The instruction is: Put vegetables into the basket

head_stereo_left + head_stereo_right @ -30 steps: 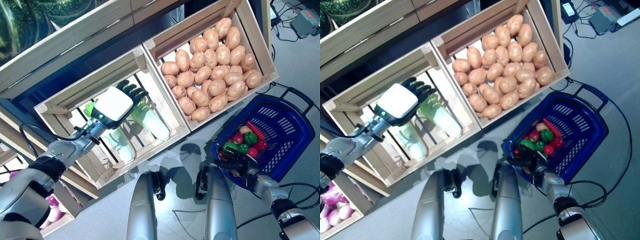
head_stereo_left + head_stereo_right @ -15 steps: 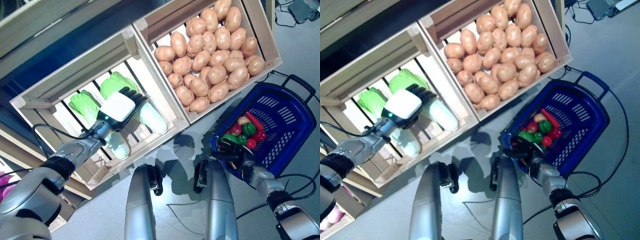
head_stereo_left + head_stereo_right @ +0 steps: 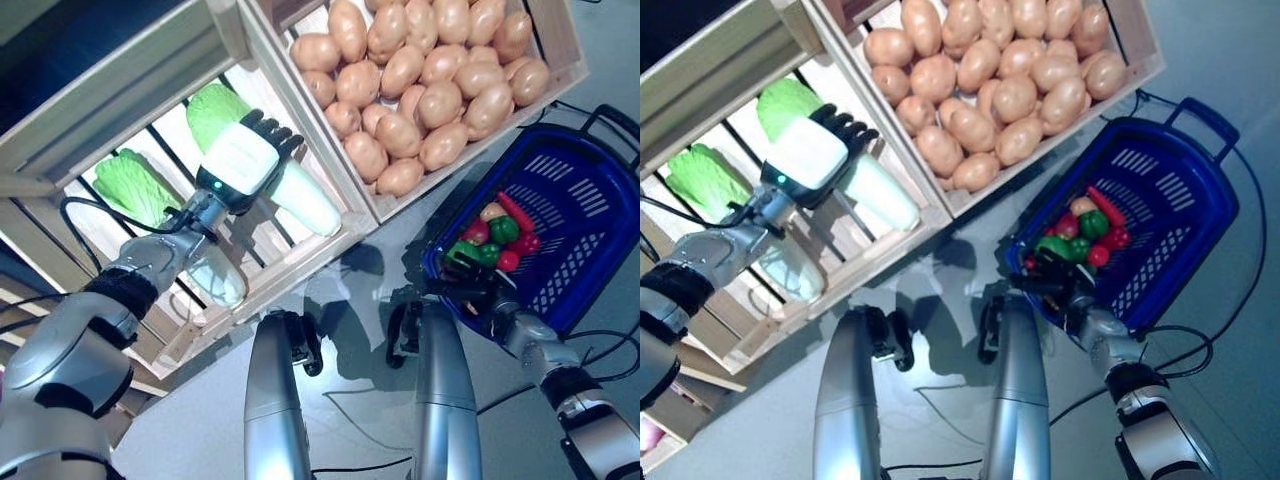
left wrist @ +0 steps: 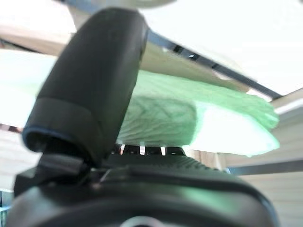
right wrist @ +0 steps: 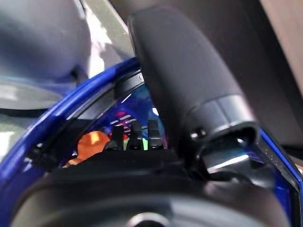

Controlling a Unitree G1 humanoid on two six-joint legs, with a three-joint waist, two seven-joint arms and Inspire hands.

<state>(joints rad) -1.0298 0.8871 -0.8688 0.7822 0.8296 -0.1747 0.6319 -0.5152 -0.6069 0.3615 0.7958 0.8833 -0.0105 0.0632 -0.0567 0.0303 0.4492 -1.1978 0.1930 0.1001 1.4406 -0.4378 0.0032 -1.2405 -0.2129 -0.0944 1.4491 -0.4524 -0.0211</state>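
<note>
Pale green and white, the cabbage (image 3: 285,170) I want lies in the slatted wooden crate (image 3: 90,150), and my left hand (image 3: 243,158) rests on top of it with fingers reaching over it, but they do not yet close around it. My right hand (image 3: 470,290) is open on the near rim of the blue basket (image 3: 590,215), which already holds peppers (image 3: 497,243). I think I should wrap the fingers well around the thick middle before lifting, then carry it clear of the crate wall to the basket
</note>
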